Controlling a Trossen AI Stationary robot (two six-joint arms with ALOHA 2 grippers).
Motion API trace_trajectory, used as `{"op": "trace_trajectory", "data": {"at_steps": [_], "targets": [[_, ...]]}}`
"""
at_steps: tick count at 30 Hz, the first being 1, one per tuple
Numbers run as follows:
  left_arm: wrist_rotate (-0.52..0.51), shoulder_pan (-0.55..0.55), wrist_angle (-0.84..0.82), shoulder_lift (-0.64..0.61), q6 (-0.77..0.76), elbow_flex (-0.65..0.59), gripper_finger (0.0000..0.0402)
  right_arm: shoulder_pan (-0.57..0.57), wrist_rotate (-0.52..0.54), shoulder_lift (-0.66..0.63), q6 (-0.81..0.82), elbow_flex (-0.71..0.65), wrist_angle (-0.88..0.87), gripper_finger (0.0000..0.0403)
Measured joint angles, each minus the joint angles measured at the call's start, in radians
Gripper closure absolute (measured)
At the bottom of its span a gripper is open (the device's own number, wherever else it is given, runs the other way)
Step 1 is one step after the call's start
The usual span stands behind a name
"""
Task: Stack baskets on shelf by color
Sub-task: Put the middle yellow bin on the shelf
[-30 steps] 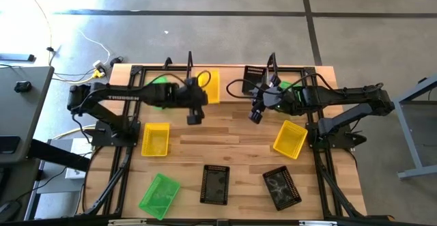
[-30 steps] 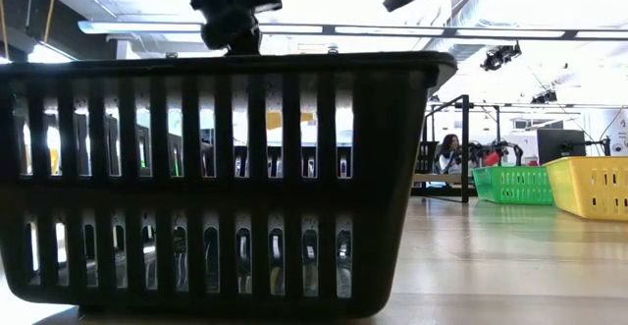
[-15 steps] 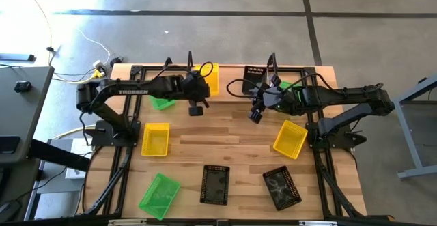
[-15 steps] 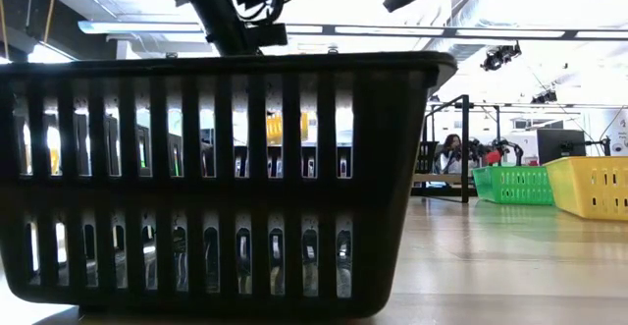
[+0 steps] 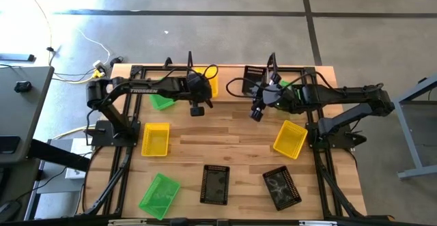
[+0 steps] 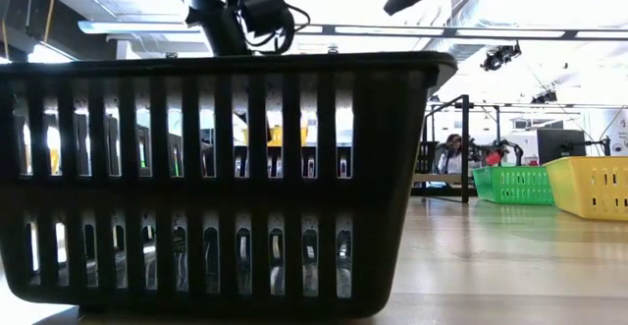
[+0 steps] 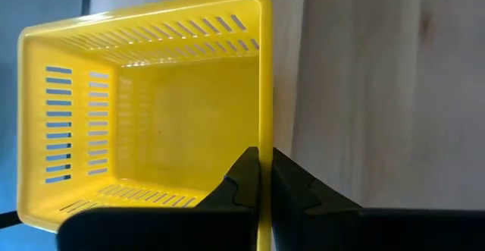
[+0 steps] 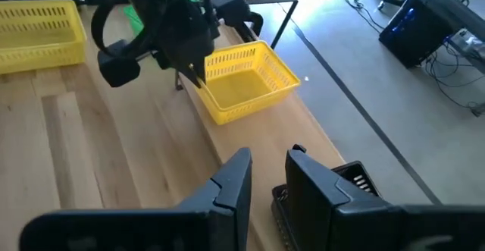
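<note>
I see five baskets spread over the near table, one (image 5: 155, 138) at left, one (image 5: 289, 138) at right, three along the near edge (image 5: 214, 184), left gripper (image 7: 264, 177) pinching a far-edge basket's (image 7: 151, 114) wall, right gripper (image 5: 255, 115) hovering right of it

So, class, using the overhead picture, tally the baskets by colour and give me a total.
Yellow baskets: 3
Green baskets: 3, one largely hidden
Black baskets: 3
Total: 9
</note>
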Motion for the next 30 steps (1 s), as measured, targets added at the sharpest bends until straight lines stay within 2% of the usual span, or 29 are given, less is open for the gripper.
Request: {"op": "trace_trajectory", "data": {"at_steps": [13, 22, 30], "targets": [[-0.001, 0.015, -0.032, 0.020, 0.044, 0.000, 0.0399, -0.050, -0.002, 0.000, -0.006, 0.000, -0.025, 0.0334], [-0.066, 0.015, -0.061, 0.020, 0.053, 0.000, 0.0369, -0.052, -0.004, 0.000, -0.006, 0.000, -0.038, 0.0334], [-0.068, 0.015, -0.060, 0.020, 0.053, 0.000, 0.0336, -0.052, -0.004, 0.000, -0.006, 0.000, -0.041, 0.0334]]}}
